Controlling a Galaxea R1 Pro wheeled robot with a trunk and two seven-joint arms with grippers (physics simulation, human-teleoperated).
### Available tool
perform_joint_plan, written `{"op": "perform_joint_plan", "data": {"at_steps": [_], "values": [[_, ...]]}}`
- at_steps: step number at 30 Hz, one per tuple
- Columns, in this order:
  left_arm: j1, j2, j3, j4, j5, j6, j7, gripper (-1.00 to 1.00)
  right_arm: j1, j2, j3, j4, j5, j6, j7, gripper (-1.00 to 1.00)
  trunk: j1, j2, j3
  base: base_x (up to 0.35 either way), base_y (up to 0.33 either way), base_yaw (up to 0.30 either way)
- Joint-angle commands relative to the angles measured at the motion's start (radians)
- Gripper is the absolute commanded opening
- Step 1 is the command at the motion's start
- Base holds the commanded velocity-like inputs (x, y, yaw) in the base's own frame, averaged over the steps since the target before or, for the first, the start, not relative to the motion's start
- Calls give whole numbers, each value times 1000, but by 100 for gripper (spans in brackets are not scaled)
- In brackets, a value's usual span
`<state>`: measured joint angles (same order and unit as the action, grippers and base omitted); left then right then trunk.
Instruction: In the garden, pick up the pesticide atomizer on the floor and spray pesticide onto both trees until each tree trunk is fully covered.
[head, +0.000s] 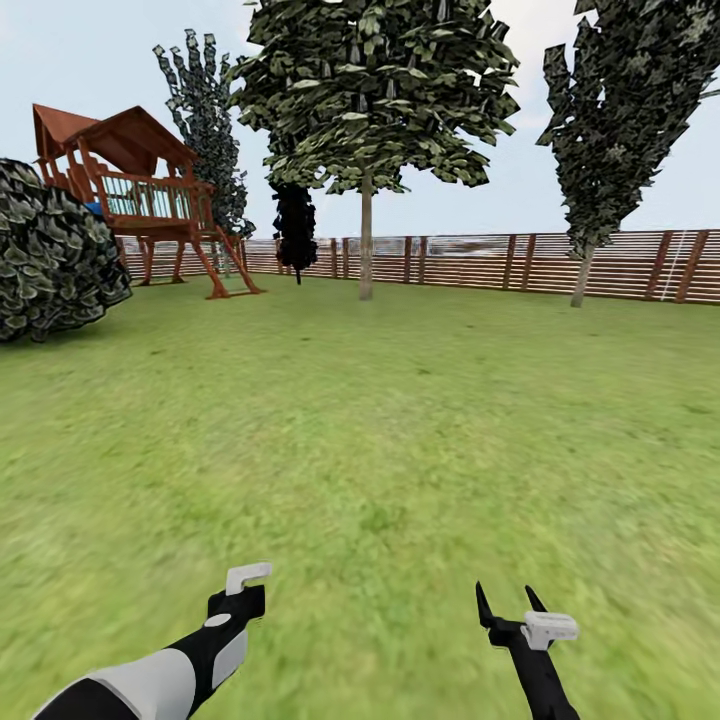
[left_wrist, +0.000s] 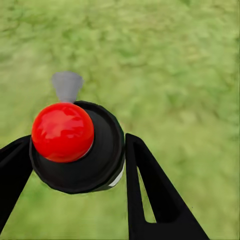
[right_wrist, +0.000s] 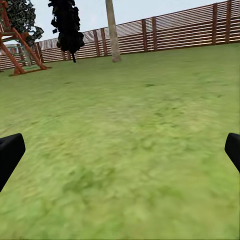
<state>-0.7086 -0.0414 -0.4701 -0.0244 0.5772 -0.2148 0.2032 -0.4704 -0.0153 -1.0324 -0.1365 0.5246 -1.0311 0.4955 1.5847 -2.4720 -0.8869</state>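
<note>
In the left wrist view the pesticide atomizer (left_wrist: 102, 165) is a black round body with a red ball top and a short grey nozzle. My left gripper (left_wrist: 77, 142) is shut on it, one black finger pressed on each side, above the grass floor (left_wrist: 185, 75). The same left gripper (head: 238, 603) hangs low over the lawn in the head view. My right gripper (head: 510, 605) is open with nothing between its fingers. Two trees stand far ahead by the fence, one trunk (head: 366, 240) at the centre, the other trunk (head: 582, 275) to the right.
A brown slat fence (head: 470, 262) closes the far side of the lawn. A wooden play tower (head: 140, 195) and a large bush (head: 50, 250) stand at the left. A near-black cypress (head: 295, 225) rises beside the centre tree. Open grass (head: 380, 430) lies between me and the trees.
</note>
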Motion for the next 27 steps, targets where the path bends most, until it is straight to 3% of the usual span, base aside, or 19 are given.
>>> {"op": "perform_joint_plan", "data": {"at_steps": [1,27], "values": [[0,0,-1,0,0,0,0,-100,0,0,0,0,0,0,0,100,0,0,0,337,0,0],[0,0,-1,0,0,0,0,-100,0,0,0,0,0,0,0,100,0,0,0,337,0,0]]}}
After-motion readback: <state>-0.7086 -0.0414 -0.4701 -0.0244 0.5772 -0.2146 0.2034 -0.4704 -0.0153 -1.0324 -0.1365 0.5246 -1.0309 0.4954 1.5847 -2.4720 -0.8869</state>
